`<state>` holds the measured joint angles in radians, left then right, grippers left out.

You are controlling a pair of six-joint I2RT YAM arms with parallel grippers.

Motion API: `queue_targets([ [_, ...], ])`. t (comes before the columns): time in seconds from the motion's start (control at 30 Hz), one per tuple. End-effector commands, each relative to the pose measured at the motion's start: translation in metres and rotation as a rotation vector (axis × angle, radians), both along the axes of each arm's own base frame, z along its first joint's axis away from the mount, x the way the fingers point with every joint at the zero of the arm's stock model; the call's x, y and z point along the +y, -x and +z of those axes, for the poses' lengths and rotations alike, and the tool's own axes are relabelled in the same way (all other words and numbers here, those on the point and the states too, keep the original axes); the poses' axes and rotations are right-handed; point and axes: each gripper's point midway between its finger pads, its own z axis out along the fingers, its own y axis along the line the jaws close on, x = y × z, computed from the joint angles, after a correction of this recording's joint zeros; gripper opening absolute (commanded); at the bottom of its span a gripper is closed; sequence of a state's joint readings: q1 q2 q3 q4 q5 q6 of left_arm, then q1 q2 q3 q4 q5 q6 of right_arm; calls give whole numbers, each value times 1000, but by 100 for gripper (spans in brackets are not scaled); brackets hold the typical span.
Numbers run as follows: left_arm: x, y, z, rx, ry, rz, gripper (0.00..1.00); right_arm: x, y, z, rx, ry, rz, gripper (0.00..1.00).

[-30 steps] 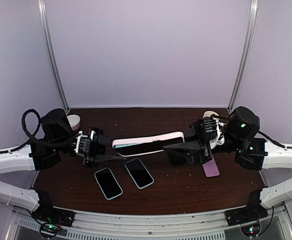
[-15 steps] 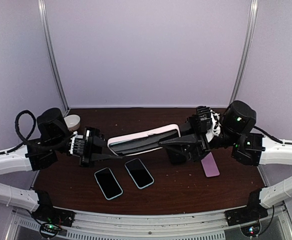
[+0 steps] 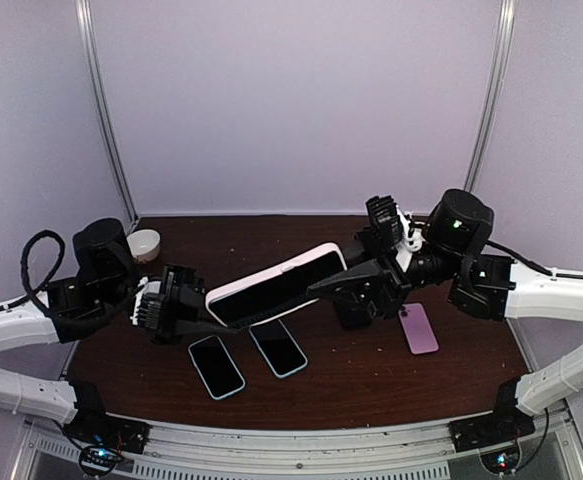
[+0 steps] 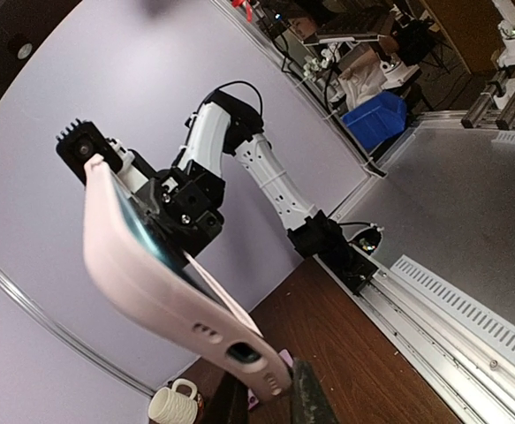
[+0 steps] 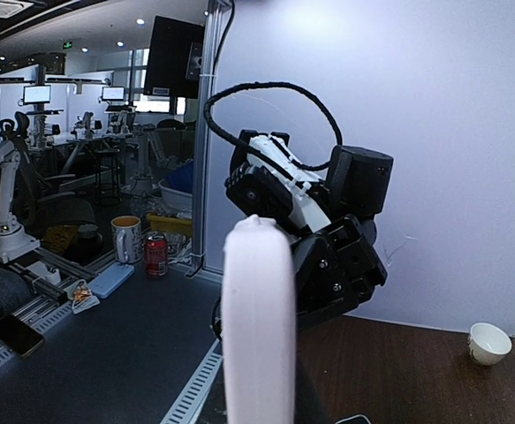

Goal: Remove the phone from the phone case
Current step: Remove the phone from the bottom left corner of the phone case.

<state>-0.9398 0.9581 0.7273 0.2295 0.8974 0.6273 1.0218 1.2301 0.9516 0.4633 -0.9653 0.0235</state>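
— Where is the phone case (image 3: 271,283)?
— It hangs in the air above the table (image 3: 371,385), tilted with its right end higher and the phone (image 3: 266,301) inside it.
— And the arms?
— The left gripper (image 3: 211,318) pinches the case's lower end, and the right gripper (image 3: 323,290) pinches its upper end.

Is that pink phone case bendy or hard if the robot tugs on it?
Probably a bit bendy: the pink phone case has rounded, matte edges, like rubbery plastic. With the phone inside it looks straight between the left tool and right tool, so likely stiff for now. Held tilted above the table, it might slip if a grip loosens.
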Motion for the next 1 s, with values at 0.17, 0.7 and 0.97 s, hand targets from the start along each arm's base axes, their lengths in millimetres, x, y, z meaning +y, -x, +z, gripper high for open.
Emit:
queue_targets([
  [0.17,-8,-22,-11,-71,-56,78,0,1,28,8,33,39,183,0],
  [0.7,1,-50,9,80,2,79,0,-2,28,-11,-49,116,169,0],
  [0.97,1,-51,7,80,-19,90,11,-5,6,-12,-197,103,-31,0],
])
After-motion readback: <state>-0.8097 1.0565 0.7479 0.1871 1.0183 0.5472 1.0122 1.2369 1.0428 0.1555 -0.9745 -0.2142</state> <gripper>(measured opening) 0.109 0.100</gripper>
